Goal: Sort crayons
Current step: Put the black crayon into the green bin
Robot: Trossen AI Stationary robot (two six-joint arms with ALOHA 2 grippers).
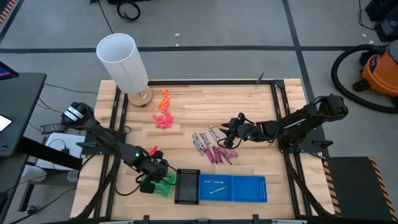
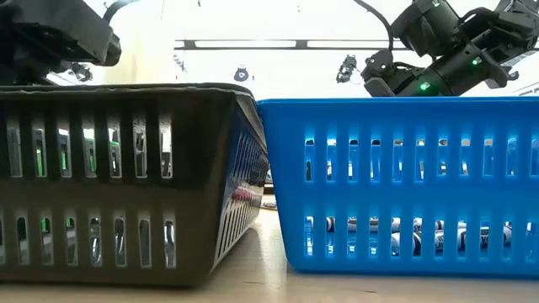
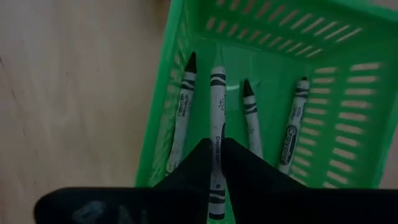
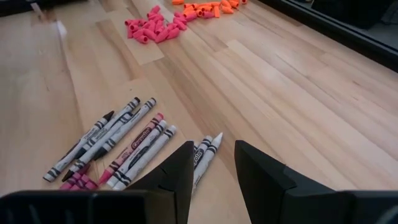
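Observation:
A loose heap of grey-silver and magenta crayons [image 1: 211,146] lies on the wooden table. My right gripper [image 1: 234,132] hovers open just to the heap's far right; in its wrist view [image 4: 214,155] two pale crayons [image 4: 208,149] lie below the gap between the fingers. My left gripper [image 1: 152,176] is over the green tray [image 1: 166,185] at the near edge, shut on a grey-silver crayon [image 3: 217,112]. Three more grey crayons [image 3: 249,118] lie flat on the tray's floor. The blue tray [image 1: 245,190] holds two crayons [image 1: 215,185]. My left gripper pinches the grey-silver crayon's paper-wrapped shaft [image 3: 217,134] between its two fingertips. The fingers point down into the green tray and lie across the crayon. The crayon is level, parallel to the others. I cannot tell whether it rests on the tray floor.
A black tray [image 1: 186,185] stands between the green and blue trays. A white cylinder [image 1: 124,62] stands at the far left. Orange lumps [image 1: 165,96] and pink lumps [image 1: 165,119] lie near it. In the low view the black [image 2: 126,177] and blue [image 2: 404,177] trays fill the foreground.

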